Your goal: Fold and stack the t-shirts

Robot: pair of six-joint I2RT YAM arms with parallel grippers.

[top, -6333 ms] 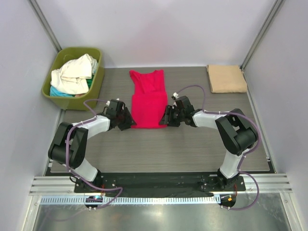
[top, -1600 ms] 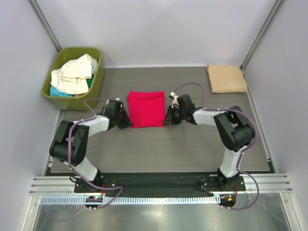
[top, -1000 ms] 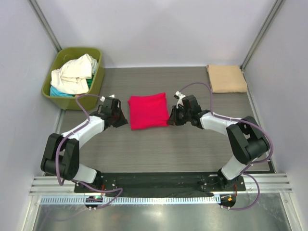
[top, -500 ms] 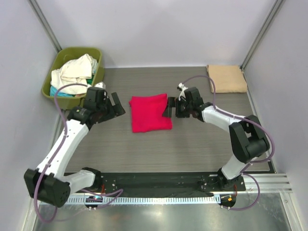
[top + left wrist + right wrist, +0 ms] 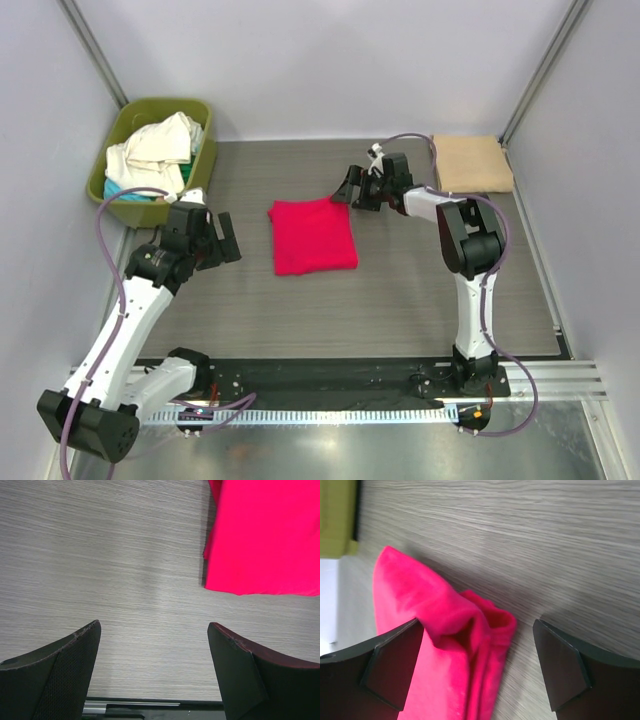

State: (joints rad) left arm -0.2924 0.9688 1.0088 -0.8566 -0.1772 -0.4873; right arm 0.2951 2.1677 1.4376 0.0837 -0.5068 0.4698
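A crimson-red t-shirt (image 5: 312, 234) lies folded into a rectangle mid-table; it also shows in the left wrist view (image 5: 265, 535) and the right wrist view (image 5: 440, 650). A folded tan t-shirt (image 5: 470, 163) lies at the back right. Cream-white and teal shirts (image 5: 152, 155) fill the olive tub (image 5: 200, 170). My left gripper (image 5: 222, 235) is open and empty, left of the red shirt, above bare table (image 5: 152, 630). My right gripper (image 5: 345, 190) is open at the red shirt's back right corner, which lies between its fingers (image 5: 477, 640), not clamped.
The olive-green tub stands at the back left corner. Grey walls close the table on the left, back and right. A black base rail (image 5: 330, 375) runs along the near edge.
Over the earlier frames the red shirt was folded in half from a long strip. Since half a second ago my left arm has pulled back toward the near left and my right gripper has moved to the shirt's back right corner.
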